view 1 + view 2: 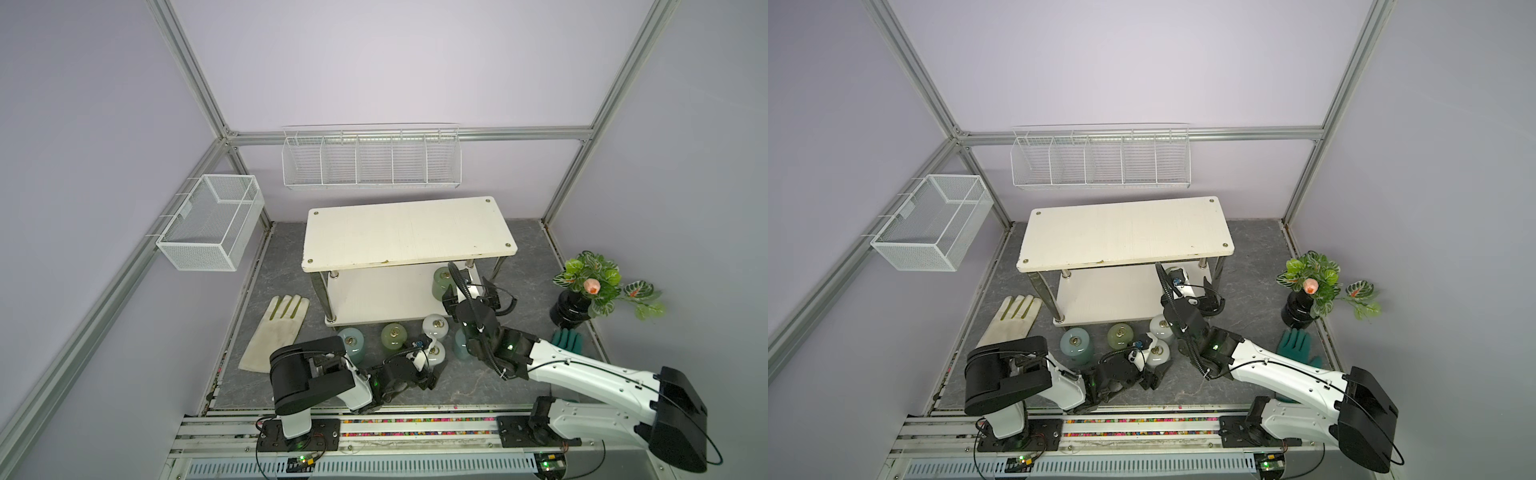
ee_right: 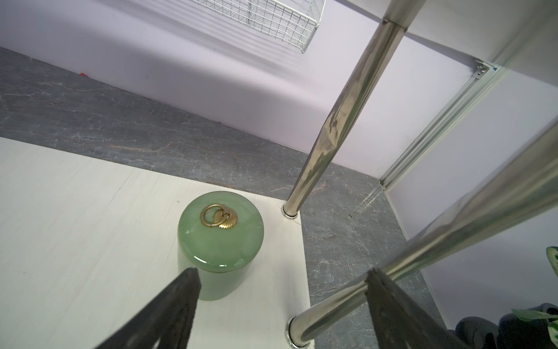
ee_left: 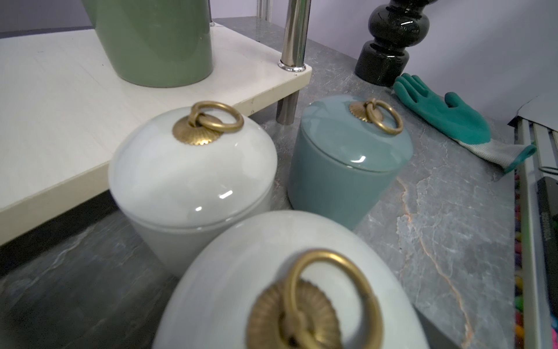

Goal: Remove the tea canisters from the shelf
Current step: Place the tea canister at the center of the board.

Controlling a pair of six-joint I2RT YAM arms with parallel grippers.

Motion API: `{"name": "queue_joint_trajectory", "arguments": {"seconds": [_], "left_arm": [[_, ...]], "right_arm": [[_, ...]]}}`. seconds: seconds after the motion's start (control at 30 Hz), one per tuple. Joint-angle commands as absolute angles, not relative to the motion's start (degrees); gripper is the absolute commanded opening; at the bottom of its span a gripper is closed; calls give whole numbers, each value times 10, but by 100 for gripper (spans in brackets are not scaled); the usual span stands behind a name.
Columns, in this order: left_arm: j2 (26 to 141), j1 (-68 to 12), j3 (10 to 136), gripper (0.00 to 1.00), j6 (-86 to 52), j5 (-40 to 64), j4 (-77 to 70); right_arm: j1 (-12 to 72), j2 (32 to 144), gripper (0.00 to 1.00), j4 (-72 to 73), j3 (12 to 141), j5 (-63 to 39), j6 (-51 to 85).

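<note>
tea canisters (image 1: 393,336) in both top views: five stand on the grey counter (image 1: 465,390) before the shelf (image 1: 409,232), and one green canister (image 1: 441,283) is on the shelf's lower tier, partly under the top board. the right arm (image 1: 582,365) covers most of the pale blue canister (image 1: 459,347) by the shelf's front right corner. the right gripper (image 1: 469,286) reaches in at the lower tier just beside the green canister; its own camera and cable hide the fingertips. the left gripper (image 1: 432,368) is at the nearer white canister (image 1: 435,353), which its camera partly covers; apart or together, i cannot tell.

left wrist view: that white canister (image 3: 271,272) is blurred and cut off by the frame edge, no fingers clearly seen. behind it stand the other white canister (image 3: 193,169) and the pale blue one (image 3: 350,157); only the green canister's body (image 3: 157,39) shows, its lid cut off.

right wrist view: the gripper's fingers (image 2: 172,314) stand apart, holding nothing. the green canister (image 2: 220,232) stands upright just ahead of one fingertip, not between the two; a chrome leg (image 2: 483,211) crosses close by the other.
</note>
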State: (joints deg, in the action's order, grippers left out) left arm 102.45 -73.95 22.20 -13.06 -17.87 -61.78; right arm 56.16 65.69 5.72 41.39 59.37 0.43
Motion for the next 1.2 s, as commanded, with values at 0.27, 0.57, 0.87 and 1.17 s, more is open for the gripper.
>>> {"name": "queue_joint_trajectory", "arguments": {"seconds": [0.27,0.57,0.87,1.17], "left_arm": [[1021,-742,249,99,-121,-156,-659],[970,-757,268,99,-111,-169,-563],[907,-763,293,99,-113,-201,-453],[886,-757,344,99,-82,-280,-384]], "right_arm": [[557,645,89,91,405,606,-3],[556,629,89,99,395,606,-13],[556,586,89,106,379,613,-23],[555,560,89,130,363,612,-40]]}}
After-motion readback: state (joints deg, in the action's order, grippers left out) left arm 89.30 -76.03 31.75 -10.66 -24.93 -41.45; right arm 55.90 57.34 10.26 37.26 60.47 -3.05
